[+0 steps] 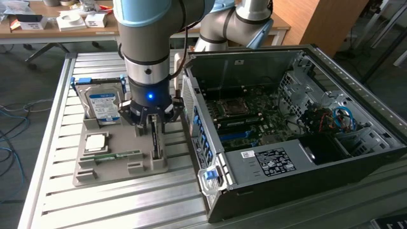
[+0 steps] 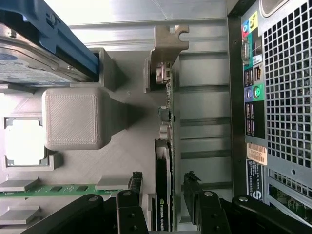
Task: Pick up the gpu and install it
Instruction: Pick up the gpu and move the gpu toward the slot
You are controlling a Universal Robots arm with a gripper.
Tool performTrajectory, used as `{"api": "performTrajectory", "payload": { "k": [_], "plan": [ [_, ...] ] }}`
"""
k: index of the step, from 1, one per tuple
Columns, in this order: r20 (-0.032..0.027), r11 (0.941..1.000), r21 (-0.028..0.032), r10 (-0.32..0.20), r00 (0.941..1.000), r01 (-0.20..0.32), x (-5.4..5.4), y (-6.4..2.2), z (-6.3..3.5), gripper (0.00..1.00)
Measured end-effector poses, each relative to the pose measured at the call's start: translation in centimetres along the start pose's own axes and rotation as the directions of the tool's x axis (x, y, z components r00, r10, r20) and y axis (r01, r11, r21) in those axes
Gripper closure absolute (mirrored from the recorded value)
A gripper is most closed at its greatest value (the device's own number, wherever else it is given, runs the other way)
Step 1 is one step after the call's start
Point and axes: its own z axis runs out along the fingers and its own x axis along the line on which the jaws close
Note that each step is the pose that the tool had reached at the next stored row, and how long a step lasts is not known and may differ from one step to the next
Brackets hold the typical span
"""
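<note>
- My tool [image 1: 152,129] hangs low over the grey holder tray [image 1: 95,174] on the counter [image 1: 114,205]. Its jaws are spread wide and hold nothing.
- The gpu [image 1: 155,143] stands on its long edge in a slot of that tray, on the side nearest the open computer case [image 1: 286,124]. It is not yet lifted.
- In the wrist view the gpu [image 2: 163,161] runs straight between my two fingers [image 2: 132,202] with a gap on each side. I judge that I straddle it without touching it.
- The step in hand is the grasp. I judge it goes best with the card centred, so both pads meet the board together and do not tip it in its slot.
- I would take the flat faces of the board, away from the silvery bracket [image 2: 168,48] at the far end. A thin card like this wants a firm but gentle squeeze.
- Closing off-centre is the likely fault, since one finger would push the card against the tray wall first.
- The exterior view tells me how low I am over the tray and what stands around it. The hard drive [image 1: 102,104] is upright behind, the memory stick [image 1: 117,155] stands on its long edge, and the case's board is exposed.
- The wrist view adds the clearance on each side of the card, how true it lies to my jaws, and the case's rear ports [image 2: 253,92] close alongside.
</note>
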Motion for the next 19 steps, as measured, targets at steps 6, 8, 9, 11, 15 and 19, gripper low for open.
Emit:
{"api": "performTrajectory", "payload": {
  "k": [6,8,9,11,15,19],
  "plan": [
    [-0.0001,1.0,0.0001,0.0,1.0,0.0,0.05,0.37,0.13,0.53],
    [0.0,1.0,0.0,0.0,1.0,0.0,0.18,0.52,0.21,0.53],
    [0.0,1.0,0.0003,0.0,1.0,0.0,0.23,0.55,0.28,0.53],
    [0.0,1.0,0.0015,0.0,1.0,0.0,0.31,0.57,0.45,0.53],
    [-0.0002,1.0,0.003,0.0,1.0,0.0,0.33,0.56,0.64,0.53],
    [0.0002,1.0,0.0026,0.0,1.0,0.0,0.31,0.55,0.72,0.53]
  ]
}}
